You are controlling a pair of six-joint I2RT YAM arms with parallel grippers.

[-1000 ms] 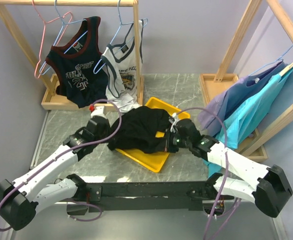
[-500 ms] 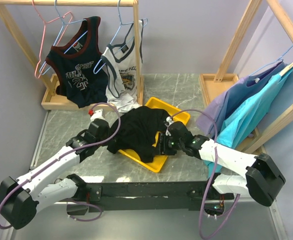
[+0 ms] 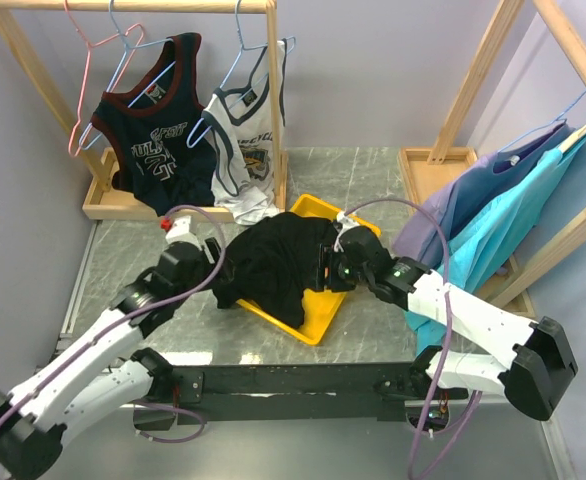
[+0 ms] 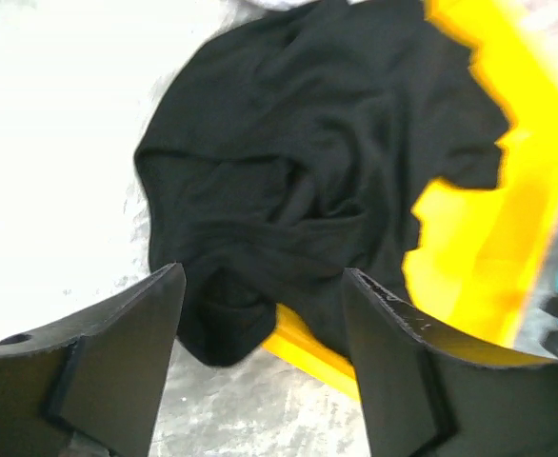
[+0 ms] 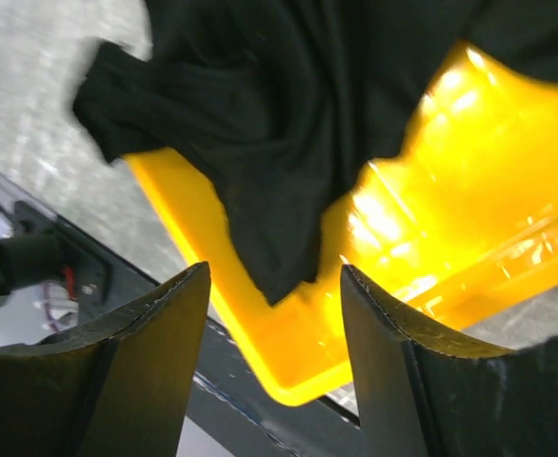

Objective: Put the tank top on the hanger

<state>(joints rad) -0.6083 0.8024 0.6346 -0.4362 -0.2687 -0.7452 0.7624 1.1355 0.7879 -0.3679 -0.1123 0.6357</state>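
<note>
Overhead and wrist views. The tank top (image 3: pixel 271 262) lies crumpled in a heap on the yellow tray (image 3: pixel 325 308), covering the tray's half nearer the left arm and spilling over that edge onto the marble desk (image 3: pixel 373 180). The left claw (image 3: pixel 216 270) sits at that edge of the tray, its fingers spread wide with nothing held; its wrist view shows black folds lying beyond the gap. The right claw (image 3: pixel 329 266) is over the tray's opposite half, at the cloth's border, fingers likewise parted and empty, with bare yellow tray and a black fold showing between them. The hanger (image 3: pixel 89 48) hangs empty from a wooden rack (image 3: pixel 133 5), well apart from the tray, beyond its far left corner.
</note>
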